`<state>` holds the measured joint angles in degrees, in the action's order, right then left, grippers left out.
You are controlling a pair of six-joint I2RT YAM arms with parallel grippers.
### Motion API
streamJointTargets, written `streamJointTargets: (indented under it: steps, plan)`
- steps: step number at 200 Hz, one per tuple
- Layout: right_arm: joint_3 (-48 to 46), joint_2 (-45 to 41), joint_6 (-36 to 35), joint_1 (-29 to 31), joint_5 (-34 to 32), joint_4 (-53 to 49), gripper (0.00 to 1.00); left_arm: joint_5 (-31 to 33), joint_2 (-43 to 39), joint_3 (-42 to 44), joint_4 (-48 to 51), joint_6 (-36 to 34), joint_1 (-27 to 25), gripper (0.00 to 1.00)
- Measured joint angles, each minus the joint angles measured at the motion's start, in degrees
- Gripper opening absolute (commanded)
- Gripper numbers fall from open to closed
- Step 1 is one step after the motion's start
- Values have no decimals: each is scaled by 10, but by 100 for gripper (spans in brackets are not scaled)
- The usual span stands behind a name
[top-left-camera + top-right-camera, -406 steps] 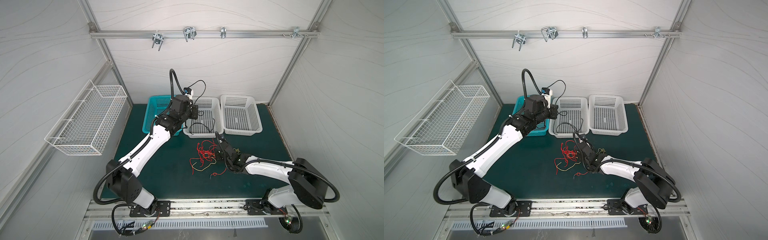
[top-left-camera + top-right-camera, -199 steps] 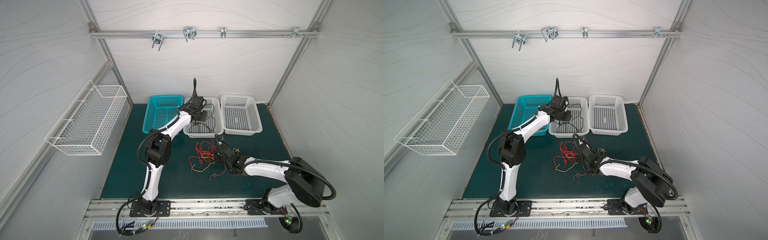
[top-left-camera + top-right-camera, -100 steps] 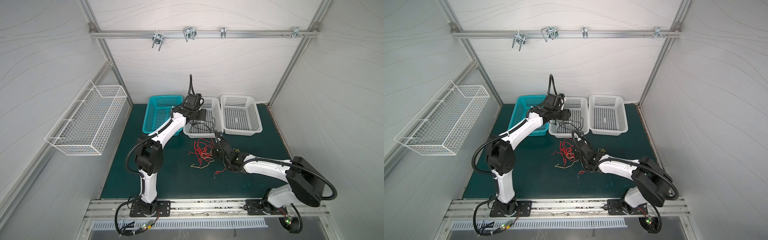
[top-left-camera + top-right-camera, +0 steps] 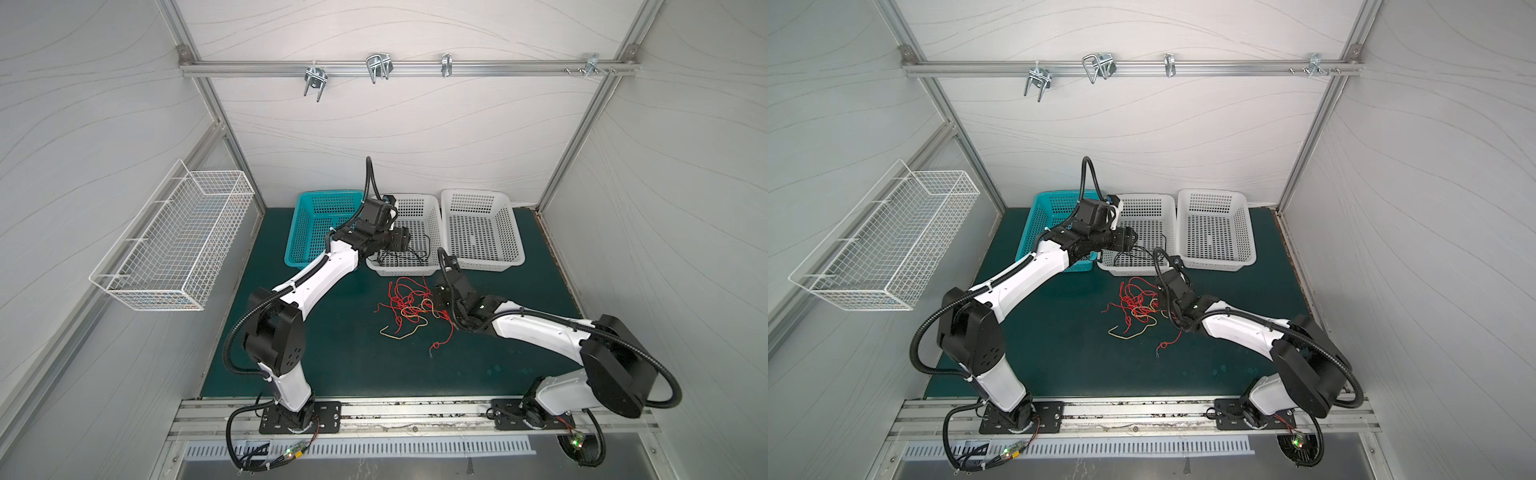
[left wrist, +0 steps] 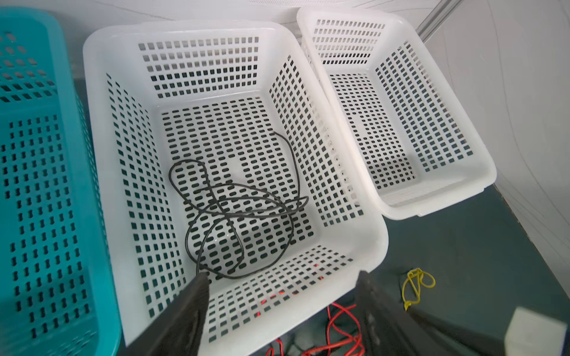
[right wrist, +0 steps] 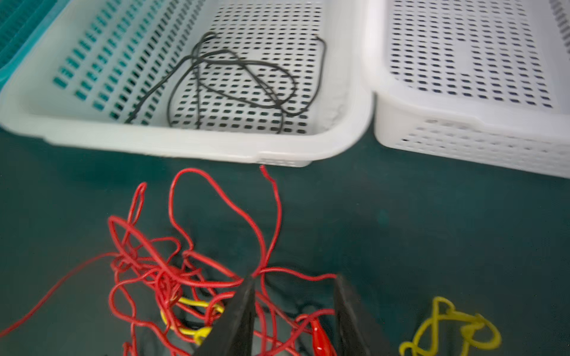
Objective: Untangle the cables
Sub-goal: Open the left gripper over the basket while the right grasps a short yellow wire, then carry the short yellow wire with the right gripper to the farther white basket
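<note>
Right gripper (image 6: 294, 279); red cable (image 6: 279, 212) toward basket (image 6: 185, 148)

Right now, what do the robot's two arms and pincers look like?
Both the left arm and the right arm have white shells, bulky black joint housings and a black corrugated hose looping outside. The left pincer and right pincer each have two flat matte-black fingers.

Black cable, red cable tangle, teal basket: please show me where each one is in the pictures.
black cable (image 5: 296, 169), left wrist view, on a strand near its free end.
red cable tangle (image 6: 166, 274), right wrist view, on the dense knot.
teal basket (image 4: 313, 237), a top view, on its bare floor.
</note>
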<state>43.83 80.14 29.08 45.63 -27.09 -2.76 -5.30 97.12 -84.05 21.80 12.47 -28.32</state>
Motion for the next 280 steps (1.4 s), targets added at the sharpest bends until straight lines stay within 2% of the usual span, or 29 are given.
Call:
streamJointTargets:
  steps: [25,76,102,148,172,205,234,254,280]
  plan:
    - [0,-39,34,-45,0,-54,63,-8,-35,48,-22,9,-4,76]
    - [-14,-58,66,-125,10,-126,71,-36,-94,137,-86,13,-16,76]
    - [-19,-35,74,-146,21,-137,75,-52,-121,178,-117,13,-21,76]
    - [-18,43,78,-154,43,-132,73,-63,-158,219,-156,15,-22,76]
    - [-15,80,81,-154,54,-125,64,-63,-164,228,-164,15,-22,76]
    - [-7,99,90,-154,65,-109,30,-61,-164,233,-165,15,-22,76]
    - [-6,100,89,-155,73,-98,7,-58,-164,233,-166,14,-22,76]
    - [-7,97,90,-155,79,-96,0,-58,-164,233,-166,14,-22,76]
    - [-7,63,85,-153,81,-98,0,-56,-164,233,-166,14,-22,76]
